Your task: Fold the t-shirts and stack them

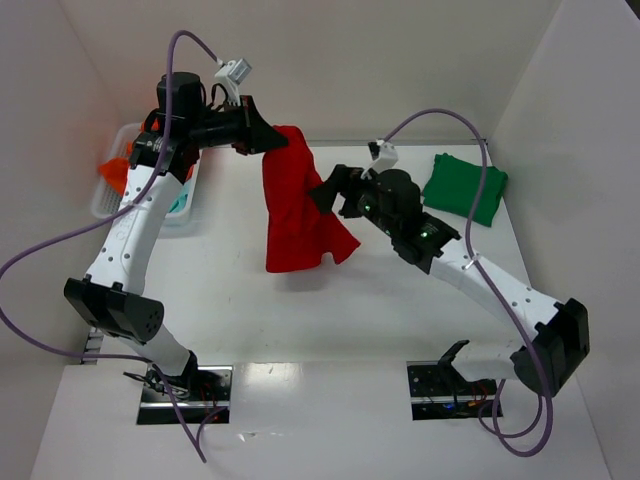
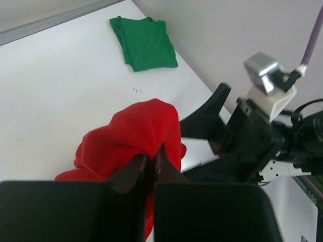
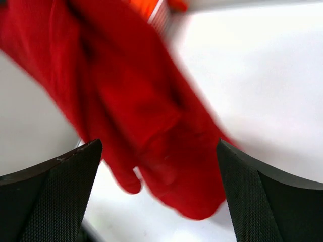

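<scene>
A bright red t-shirt [image 1: 293, 205] hangs in mid-air over the table's middle, bunched and drooping. My left gripper [image 1: 262, 138] is shut on its top edge; in the left wrist view the cloth [image 2: 136, 136] is pinched between the closed fingers [image 2: 166, 169]. My right gripper [image 1: 328, 192] stands open right beside the hanging shirt's right side, its wide-apart fingers [image 3: 55, 186] flanking the red cloth [image 3: 151, 116] without gripping it. A folded dark green t-shirt [image 1: 464, 187] lies at the back right of the table [image 2: 145, 43]. An orange t-shirt [image 1: 113, 172] shows in the basket.
A white lattice basket [image 1: 105, 205] sits at the left wall behind the left arm, with orange and teal cloth [image 1: 180, 203] in it. White walls close in on the left, back and right of the table [image 1: 320, 320].
</scene>
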Tool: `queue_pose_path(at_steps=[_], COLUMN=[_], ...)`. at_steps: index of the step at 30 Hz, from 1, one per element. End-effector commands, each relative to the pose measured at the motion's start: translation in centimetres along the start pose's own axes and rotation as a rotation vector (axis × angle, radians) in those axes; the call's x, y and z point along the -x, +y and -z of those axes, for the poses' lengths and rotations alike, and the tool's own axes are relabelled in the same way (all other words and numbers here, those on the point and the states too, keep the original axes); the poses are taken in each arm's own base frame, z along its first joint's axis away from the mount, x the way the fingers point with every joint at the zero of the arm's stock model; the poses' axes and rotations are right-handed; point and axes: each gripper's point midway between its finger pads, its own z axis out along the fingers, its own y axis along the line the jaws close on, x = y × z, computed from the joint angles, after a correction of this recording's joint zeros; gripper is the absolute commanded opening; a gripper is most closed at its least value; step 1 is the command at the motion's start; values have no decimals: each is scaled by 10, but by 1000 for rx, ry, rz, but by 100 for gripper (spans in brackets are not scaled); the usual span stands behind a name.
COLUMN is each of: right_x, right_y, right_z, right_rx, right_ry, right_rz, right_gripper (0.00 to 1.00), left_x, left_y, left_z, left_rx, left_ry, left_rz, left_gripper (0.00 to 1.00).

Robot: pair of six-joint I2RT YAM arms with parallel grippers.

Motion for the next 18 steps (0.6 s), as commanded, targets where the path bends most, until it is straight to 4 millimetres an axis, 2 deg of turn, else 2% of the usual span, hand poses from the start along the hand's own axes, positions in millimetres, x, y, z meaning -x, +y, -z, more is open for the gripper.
queue_pose_path(at_steps=[1,4,5,8,10,14,16,17,18], right_x=[33,30,22,21,15,6,8,7,12], right_y=[-17,-11,-10,5,9,3,4,4,4], right_z=[11,4,0,-7,-13,-20,-23,-26,-26], right_rx=[-64,-26,-6,79,108,93,101,101,95], right_ry=[-130,-122,-99,-99,-81,-58,-70,-70,-85], right_rz=[11,12,14,-18,-28,-28,-28,-28,-17], right_gripper=[97,96,96,96,90,86,77,67,61], left_x=[23,25,27,26,26,27,26,28,28], left_y=[-21,-28,-32,-34,-34,-36,-37,-38,-38], left_z=[6,10,13,13,13,13,13,13,13], left_rx=[-64,-87,-89,-98,-98,-108,-117,-119,-119], left_ry=[-66,-71,-77,-73,-73,-76,-72,-78,-78], left_rz=[-54,-57,-63,-54,-54,-62,-62,-59,-59], left_gripper=[0,0,0,0,0,0,0,1,1])
